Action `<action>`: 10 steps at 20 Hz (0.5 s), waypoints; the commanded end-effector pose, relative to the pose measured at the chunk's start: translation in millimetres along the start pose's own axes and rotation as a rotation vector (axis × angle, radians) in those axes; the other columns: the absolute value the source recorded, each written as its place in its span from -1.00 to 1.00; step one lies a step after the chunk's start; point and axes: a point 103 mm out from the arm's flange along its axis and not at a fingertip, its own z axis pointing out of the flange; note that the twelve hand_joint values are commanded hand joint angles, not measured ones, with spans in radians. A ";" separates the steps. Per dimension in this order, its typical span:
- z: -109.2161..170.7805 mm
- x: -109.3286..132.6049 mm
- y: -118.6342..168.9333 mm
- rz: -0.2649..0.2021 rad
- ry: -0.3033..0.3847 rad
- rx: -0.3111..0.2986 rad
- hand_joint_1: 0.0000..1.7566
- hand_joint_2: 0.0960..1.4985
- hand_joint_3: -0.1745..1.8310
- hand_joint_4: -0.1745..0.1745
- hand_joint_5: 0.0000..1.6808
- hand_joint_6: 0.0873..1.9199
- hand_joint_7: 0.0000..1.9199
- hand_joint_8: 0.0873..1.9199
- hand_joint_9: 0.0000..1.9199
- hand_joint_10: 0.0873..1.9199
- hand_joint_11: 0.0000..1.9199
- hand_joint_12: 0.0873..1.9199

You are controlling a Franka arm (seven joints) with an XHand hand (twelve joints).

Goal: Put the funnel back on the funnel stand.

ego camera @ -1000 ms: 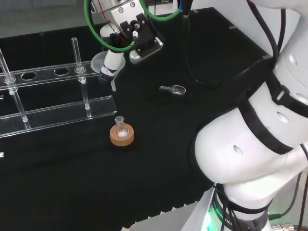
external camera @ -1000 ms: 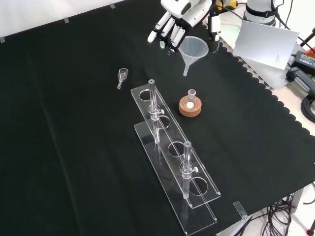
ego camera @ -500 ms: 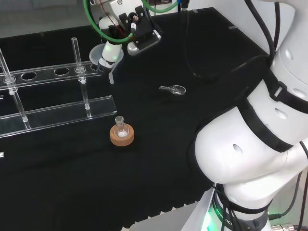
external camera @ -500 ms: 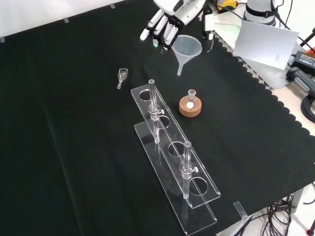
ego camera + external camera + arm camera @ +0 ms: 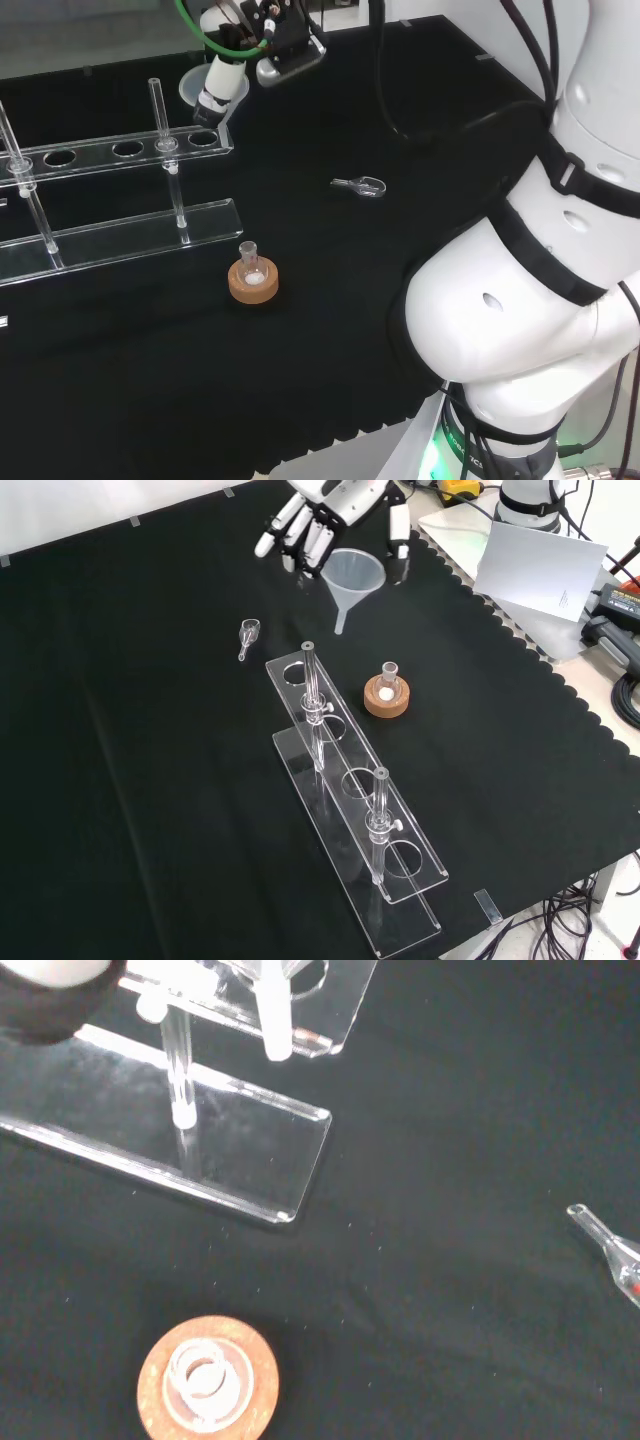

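While fingers (image 5: 300, 535) pinch its rim, funnel (image 5: 352, 577) hangs above funnel stand (image 5: 355, 790) end hole.

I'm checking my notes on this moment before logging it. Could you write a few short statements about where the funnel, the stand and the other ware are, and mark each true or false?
1. The hand holds the funnel in the air. True.
2. The funnel already sits in a hole of the funnel stand. False: in the front view it hangs beyond the stand's far end, its stem above the cloth.
3. A small flask stands in a cork ring beside the stand. True.
4. The flask lies tipped over on the cloth. False: it stands upright in the ring.
5. A small glass scoop lies on the cloth, apart from the stand. True.
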 end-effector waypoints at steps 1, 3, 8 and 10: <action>-11.2 -12.1 23.3 0.019 -0.008 0.005 -0.14 -0.01 -0.75 -0.45 -0.29 -1.00 -0.09 -0.44 -0.70 -0.20 -1.00 -1.00; -21.2 -14.2 43.6 0.005 0.001 0.015 -0.14 0.00 -0.74 -0.45 -0.29 -1.00 -0.09 -0.44 -0.70 -0.20 -1.00 -1.00; -29.6 -11.7 67.9 -0.002 0.006 0.019 -0.14 0.00 -0.74 -0.45 -0.29 -1.00 -0.08 -0.44 -0.69 -0.20 -1.00 -1.00; -30.0 -8.2 74.3 -0.006 0.005 0.018 -0.14 0.00 -0.74 -0.45 -0.28 -1.00 -0.08 -0.44 -0.69 -0.21 -1.00 -1.00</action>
